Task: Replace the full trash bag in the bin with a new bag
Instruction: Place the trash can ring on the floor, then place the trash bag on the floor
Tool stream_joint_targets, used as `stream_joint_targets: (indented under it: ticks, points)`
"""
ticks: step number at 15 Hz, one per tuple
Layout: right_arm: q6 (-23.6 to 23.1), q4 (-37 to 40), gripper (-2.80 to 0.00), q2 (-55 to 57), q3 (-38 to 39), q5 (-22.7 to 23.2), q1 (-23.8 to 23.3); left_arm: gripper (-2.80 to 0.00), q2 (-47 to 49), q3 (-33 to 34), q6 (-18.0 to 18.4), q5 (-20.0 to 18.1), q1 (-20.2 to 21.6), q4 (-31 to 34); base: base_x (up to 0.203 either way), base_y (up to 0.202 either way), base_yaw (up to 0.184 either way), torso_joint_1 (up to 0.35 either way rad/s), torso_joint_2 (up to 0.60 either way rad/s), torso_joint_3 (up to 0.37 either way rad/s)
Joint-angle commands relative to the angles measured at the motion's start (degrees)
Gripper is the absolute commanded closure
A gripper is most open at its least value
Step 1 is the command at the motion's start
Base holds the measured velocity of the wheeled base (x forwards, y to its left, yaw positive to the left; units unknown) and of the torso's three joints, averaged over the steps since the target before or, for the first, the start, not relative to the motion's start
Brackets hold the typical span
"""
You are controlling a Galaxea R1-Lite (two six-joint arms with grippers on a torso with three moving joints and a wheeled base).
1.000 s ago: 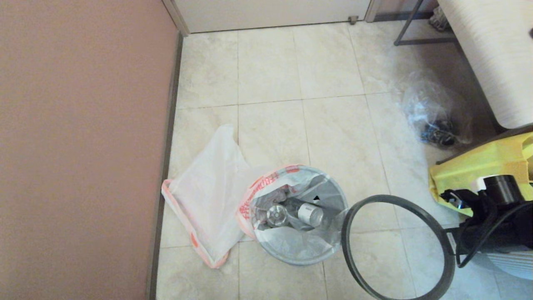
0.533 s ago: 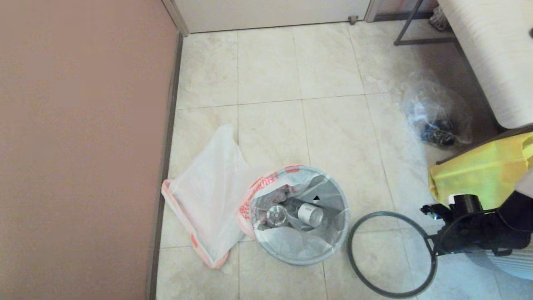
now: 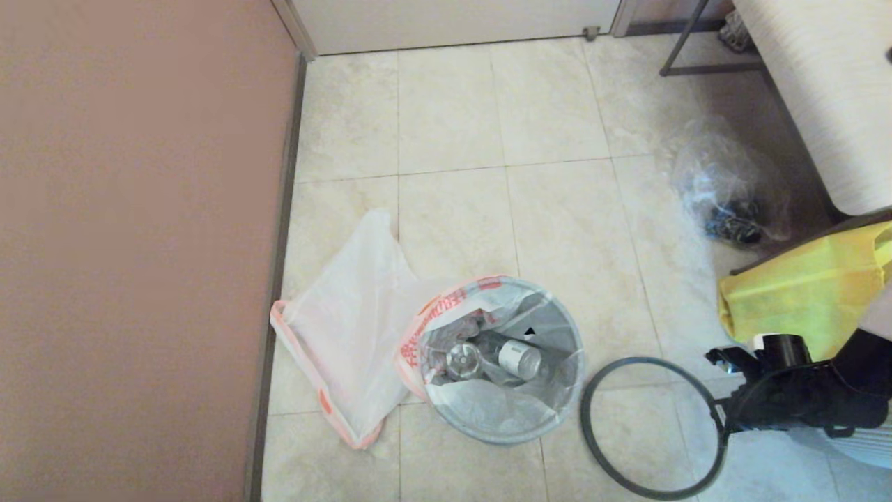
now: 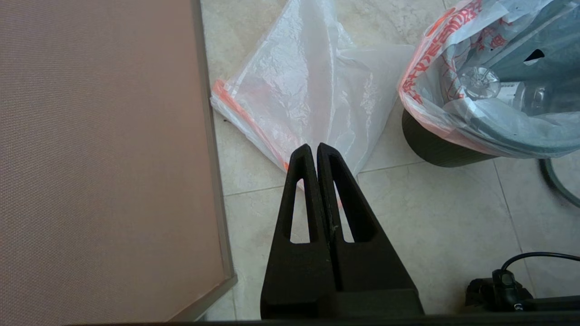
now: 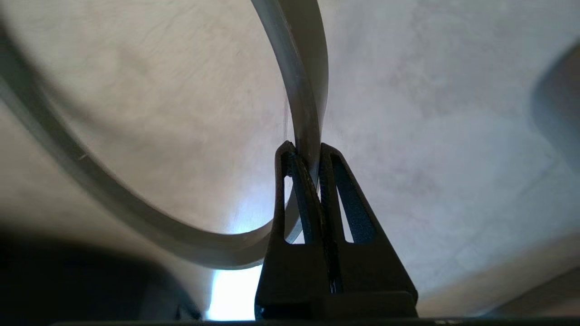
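Note:
The black bin (image 4: 430, 145) stands on the tiled floor, lined with a clear red-printed bag (image 3: 488, 411) full of trash, including a bottle (image 3: 519, 357). A fresh white bag (image 3: 348, 335) with orange edging lies flat on the floor left of the bin, also visible in the left wrist view (image 4: 312, 99). The dark-grey hoop (image 3: 585, 425) is off the bin, low over the floor to its right. My right gripper (image 3: 721, 418) is shut on the hoop's right side (image 5: 303, 90). My left gripper (image 4: 315, 147) is shut and empty above the fresh bag's near corner.
A pink-brown wall (image 3: 139, 244) with a grey skirting runs along the left. A big yellow bag (image 3: 801, 293) and a crumpled clear bag (image 3: 725, 195) lie to the right. A white flat-topped piece of furniture (image 3: 822, 90) stands at the back right.
My right gripper has lowered the hoop towards the floor beside the bin and drawn it slightly right. In the last half second it has hardly moved.

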Motion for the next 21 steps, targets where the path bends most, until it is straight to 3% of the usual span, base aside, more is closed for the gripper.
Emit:
stream_joint_targets:
  ticks: [1, 2, 3, 5, 11, 12, 17, 21]
  points:
    - [-0.15, -0.23, 0.00, -7.46, 4.98, 0.07, 0.02, 0.00, 0.04, 0.62, 0.02, -0.01, -0.02, -0.05, 0.000, 0.000, 0.000, 0.000, 0.00, 0.000]
    - [-0.17, -0.40, 0.00, -9.85, 7.88, -0.05, -0.01, 0.00, 0.04, 0.62, 0.02, -0.01, -0.02, -0.05, 0.000, 0.000, 0.000, 0.000, 0.00, 0.000]
    - [-0.44, -1.31, -2.80, -11.05, 10.74, 0.01, -0.14, 0.00, 0.04, 0.62, 0.02, -0.01, -0.02, -0.05, 0.000, 0.000, 0.000, 0.000, 0.00, 0.000]
    - [-0.65, -8.60, -2.80, -10.67, 14.28, -0.20, 0.15, 0.00, 0.04, 0.62, 0.02, -0.01, -0.02, -0.05, 0.000, 0.000, 0.000, 0.000, 0.00, 0.000]
    - [0.89, -10.07, -2.80, -26.65, 26.29, -0.60, 0.94, 0.00, 0.04, 0.62, 0.02, -0.01, -0.02, -0.05, 0.000, 0.000, 0.000, 0.000, 0.00, 0.000]
    - [0.98, -9.97, 0.00, -31.35, 28.83, -0.63, 1.21, 0.00, 0.04, 0.62, 0.02, -0.01, -0.02, -0.05, 0.000, 0.000, 0.000, 0.000, 0.00, 0.000]
    - [1.11, -3.94, 0.00, -49.35, 36.04, -1.76, 2.60, 0.00, 0.04, 0.62, 0.02, -0.01, -0.02, -0.05, 0.000, 0.000, 0.000, 0.000, 0.00, 0.000]
    - [1.40, 11.04, 0.00, -68.51, 33.40, -1.90, 6.02, 0.00, 0.04, 0.62, 0.02, -0.01, -0.02, -0.05, 0.000, 0.000, 0.000, 0.000, 0.00, 0.000]
